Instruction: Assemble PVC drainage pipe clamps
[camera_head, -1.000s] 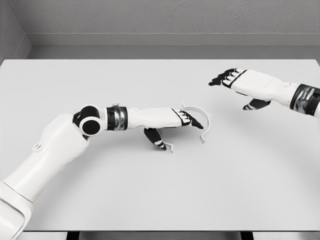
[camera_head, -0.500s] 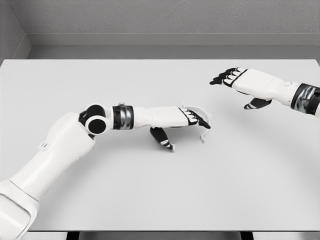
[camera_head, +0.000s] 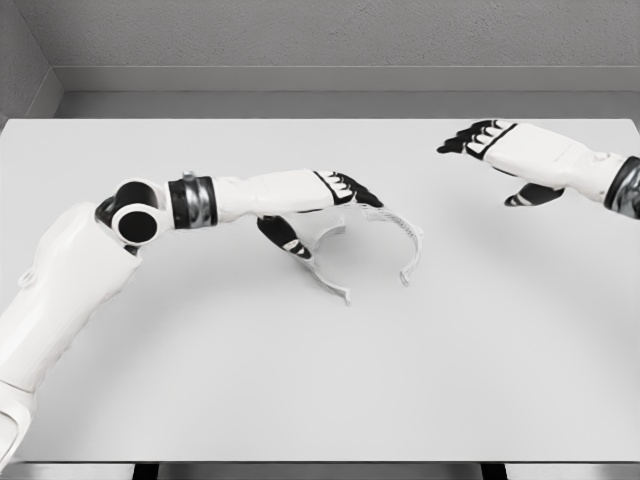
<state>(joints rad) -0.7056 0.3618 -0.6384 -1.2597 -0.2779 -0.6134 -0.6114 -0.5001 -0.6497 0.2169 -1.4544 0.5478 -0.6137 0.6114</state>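
Note:
Two white curved PVC clamp halves lie near the table's middle. The right clamp half (camera_head: 408, 238) arcs with its open side toward the left half. The left clamp half (camera_head: 327, 270) curves from under my left hand (camera_head: 326, 214) down to a small flange at the front. My left hand is over the upper end of the left half, fingers spread past it toward the right half and dark thumb (camera_head: 285, 238) beside its arc; I see no closed grasp. My right hand (camera_head: 497, 150) hovers open at the back right, well away from both halves.
The pale grey table (camera_head: 200, 380) ends at a grey back wall; its front edge runs along the bottom of the view. My left forearm (camera_head: 240, 196) stretches across the table's left half.
My left hand has pulled back to the left and away from me, uncovering the left clamp half. The right hand has drifted slightly right and up.

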